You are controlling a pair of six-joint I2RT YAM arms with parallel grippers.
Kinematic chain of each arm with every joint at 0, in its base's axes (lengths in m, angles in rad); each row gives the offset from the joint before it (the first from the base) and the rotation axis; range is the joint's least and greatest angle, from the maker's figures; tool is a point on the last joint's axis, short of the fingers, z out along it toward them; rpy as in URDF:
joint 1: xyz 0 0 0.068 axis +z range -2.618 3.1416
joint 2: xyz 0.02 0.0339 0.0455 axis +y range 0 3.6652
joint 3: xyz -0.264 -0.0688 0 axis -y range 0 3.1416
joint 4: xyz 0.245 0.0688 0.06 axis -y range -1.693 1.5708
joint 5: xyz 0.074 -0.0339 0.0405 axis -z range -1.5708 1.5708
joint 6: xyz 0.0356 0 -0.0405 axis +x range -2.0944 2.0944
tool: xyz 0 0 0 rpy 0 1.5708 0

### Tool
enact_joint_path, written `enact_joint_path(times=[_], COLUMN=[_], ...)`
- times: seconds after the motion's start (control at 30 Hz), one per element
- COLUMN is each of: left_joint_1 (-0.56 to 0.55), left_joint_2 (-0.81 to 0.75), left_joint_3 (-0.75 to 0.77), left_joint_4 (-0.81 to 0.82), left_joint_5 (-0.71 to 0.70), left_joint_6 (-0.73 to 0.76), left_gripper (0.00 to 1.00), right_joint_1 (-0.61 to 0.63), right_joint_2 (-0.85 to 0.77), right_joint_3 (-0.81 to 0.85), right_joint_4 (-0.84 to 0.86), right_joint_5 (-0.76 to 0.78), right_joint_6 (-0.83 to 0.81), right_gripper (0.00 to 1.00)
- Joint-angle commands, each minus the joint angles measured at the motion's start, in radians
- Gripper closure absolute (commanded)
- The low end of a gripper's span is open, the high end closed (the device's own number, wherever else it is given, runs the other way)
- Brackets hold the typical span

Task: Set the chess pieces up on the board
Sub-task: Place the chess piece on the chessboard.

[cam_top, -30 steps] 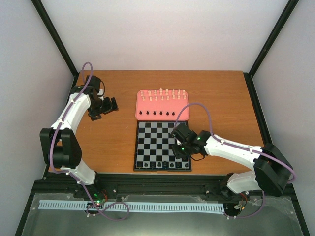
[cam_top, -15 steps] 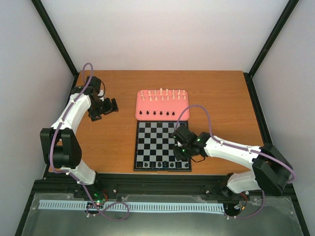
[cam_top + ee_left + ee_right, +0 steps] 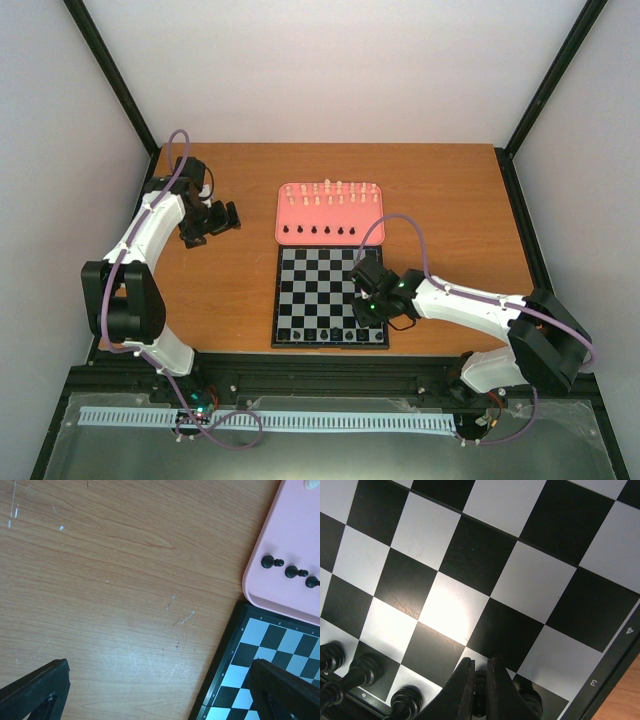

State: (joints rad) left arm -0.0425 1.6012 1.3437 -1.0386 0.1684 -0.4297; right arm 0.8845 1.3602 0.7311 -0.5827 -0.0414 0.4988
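Note:
The board (image 3: 318, 290) lies mid-table, with a few black chess pieces (image 3: 315, 333) standing on its near row. My right gripper (image 3: 366, 314) hangs over the board's near right corner. In the right wrist view that gripper (image 3: 481, 663) is shut on a black piece (image 3: 479, 692) just above a square, beside other black pieces (image 3: 366, 669). Cream pieces (image 3: 330, 193) and black pawns (image 3: 315, 231) stand on the pink tray (image 3: 283, 212). My left gripper (image 3: 212, 218) is open and empty over bare wood, left of the tray. Its view shows the black pawns (image 3: 272, 562) and the board's corner (image 3: 240, 630).
The pink tray (image 3: 285, 535) touches the board's far edge. Orange-brown tabletop (image 3: 450, 210) spreads to the right and left of both. Black frame posts and white walls ring the table. A black rail (image 3: 320, 370) runs along the near edge.
My right gripper has moved a little toward the board's near edge, still shut on the black piece. The left arm has not moved.

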Motion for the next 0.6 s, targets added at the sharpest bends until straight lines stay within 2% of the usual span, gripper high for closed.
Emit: enact_joint_path(times=[0.0, 0.2, 0.57], left_joint_1=[-0.005, -0.006, -0.006], left_joint_2=[-0.032, -0.033, -0.025], left_joint_3=[0.000, -0.001, 0.003], left_joint_4=[0.014, 0.014, 0.017], left_joint_5=[0.003, 0.002, 0.002], left_joint_6=[0.016, 0.016, 0.015], left_gripper=[0.00, 0.00, 0.00], right_joint_1=[0.010, 0.010, 0.010], right_joint_2=[0.021, 0.033, 0.048], right_joint_3=[-0.007, -0.003, 0.026], right_joint_4=[0.020, 0.022, 0.004], right_joint_5=[-0.001, -0.008, -0.007], right_joint_6=[0.003, -0.005, -0.023], right_gripper=[0.96, 0.94, 0.81])
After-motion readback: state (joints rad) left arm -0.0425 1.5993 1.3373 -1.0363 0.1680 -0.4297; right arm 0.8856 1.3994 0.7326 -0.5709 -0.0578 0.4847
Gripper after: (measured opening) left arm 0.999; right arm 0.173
